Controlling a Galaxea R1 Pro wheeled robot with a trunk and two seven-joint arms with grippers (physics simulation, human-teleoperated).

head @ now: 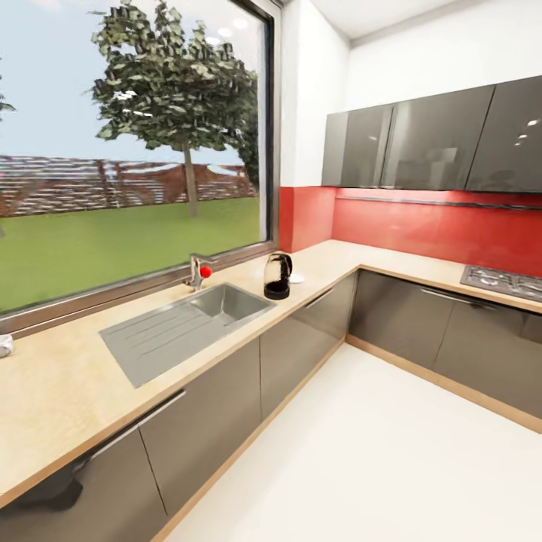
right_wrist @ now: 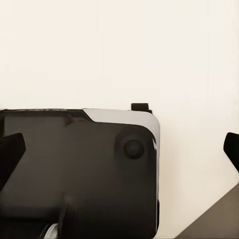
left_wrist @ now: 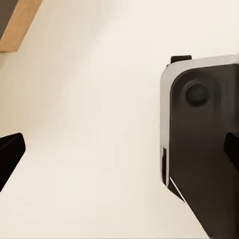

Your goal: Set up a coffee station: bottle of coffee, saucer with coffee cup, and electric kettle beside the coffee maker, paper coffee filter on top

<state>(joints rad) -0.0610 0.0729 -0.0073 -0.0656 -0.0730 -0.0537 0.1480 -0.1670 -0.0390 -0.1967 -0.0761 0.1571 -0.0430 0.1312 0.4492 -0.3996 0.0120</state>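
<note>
pincers hung wide and empty over the floor (left_wrist: pixel 99 124), the kettle (head: pixel 278 275) far ahead of them on the counter (head: pixel 60 391). base (right_wrist: pixel 79 169) sat beneath them; driving in carelessly risked clipping the cabinets (head: pixel 293 354).

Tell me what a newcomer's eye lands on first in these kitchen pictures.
The big window with its tree and green lawn dominates the head view's left half, above a steel sink set into the light wooden countertop. Just past the sink, a black electric kettle stands on the counter near the corner. Behind it, the red backsplash runs under glossy grey wall cabinets, with a gas hob at the far right.
</note>
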